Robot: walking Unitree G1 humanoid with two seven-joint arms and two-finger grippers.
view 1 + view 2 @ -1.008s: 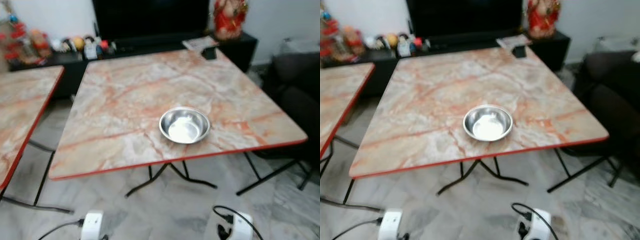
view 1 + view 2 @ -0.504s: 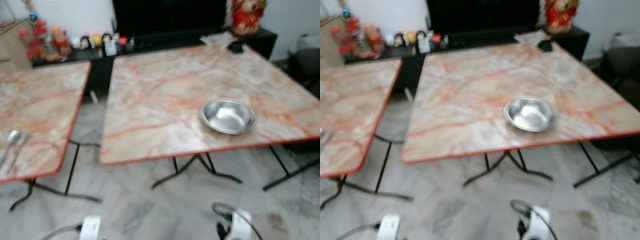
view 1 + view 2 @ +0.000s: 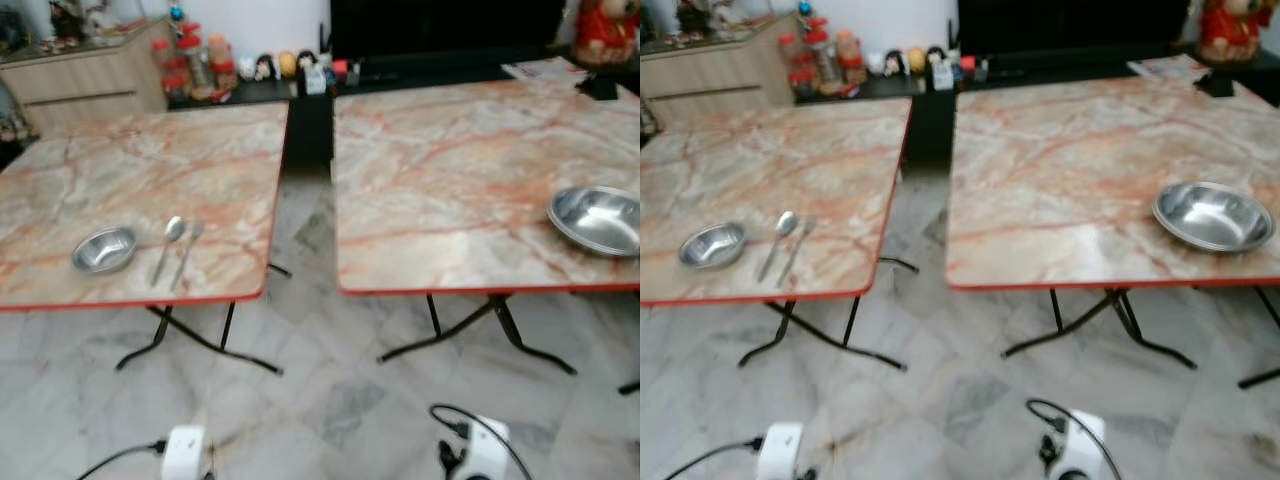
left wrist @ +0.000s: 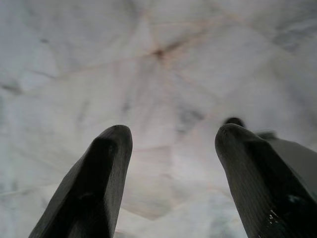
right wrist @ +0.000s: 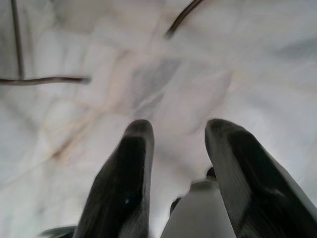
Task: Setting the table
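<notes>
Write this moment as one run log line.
pincers: both open, empty, over floor | left table: small bowl, spoon, fork | right table: large bowl

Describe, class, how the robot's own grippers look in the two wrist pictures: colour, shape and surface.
Each gripper has two long black fingers. The left gripper shows thick, matte fingers that taper to rounded tips. The right gripper has similar dark fingers, faintly glossy, with a pale grey rounded part between their bases.

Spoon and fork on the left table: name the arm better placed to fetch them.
Left, probably. The spoon and fork lie on the robot's left, nearer the left gripper than the right gripper; both hang open above the floor.
</notes>
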